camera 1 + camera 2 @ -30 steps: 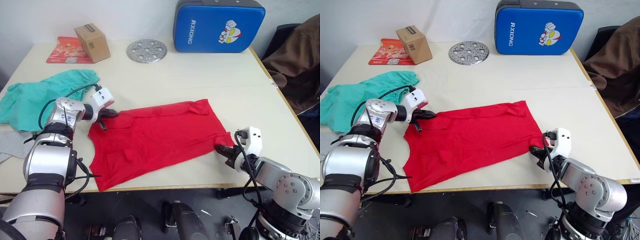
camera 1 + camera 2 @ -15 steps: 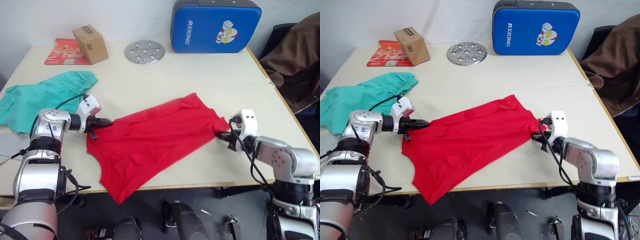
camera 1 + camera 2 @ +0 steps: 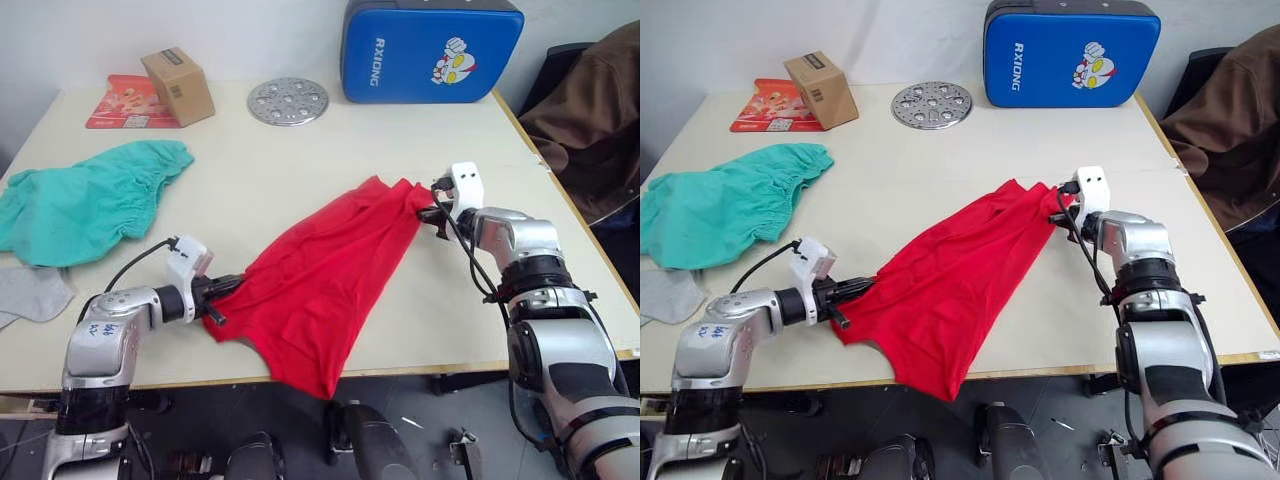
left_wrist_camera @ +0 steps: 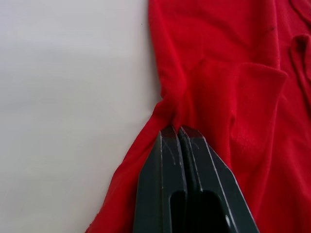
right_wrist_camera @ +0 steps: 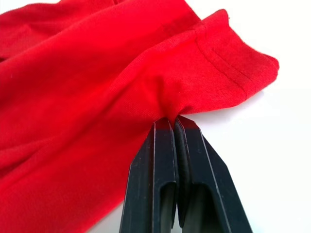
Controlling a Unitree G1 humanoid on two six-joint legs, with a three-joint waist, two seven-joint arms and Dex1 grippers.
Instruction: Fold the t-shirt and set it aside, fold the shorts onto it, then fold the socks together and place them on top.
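The left gripper [image 3: 222,292] and the right gripper [image 3: 428,212] are each clamped on the red t-shirt [image 3: 320,280], which stretches diagonally over the table [image 3: 300,150], its lower part hanging over the front edge. The teal shorts [image 3: 80,200] lie near the left edge, the grey socks [image 3: 30,295] beside them.

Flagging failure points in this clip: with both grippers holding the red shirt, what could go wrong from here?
1. Part of the t-shirt hangs over the table's near edge; it may slide off if a grip slips.
2. The left gripper and right gripper each pinch only a small bunch of fabric, which could pull free.
3. The shirt is rumpled, so a fold may come out uneven.
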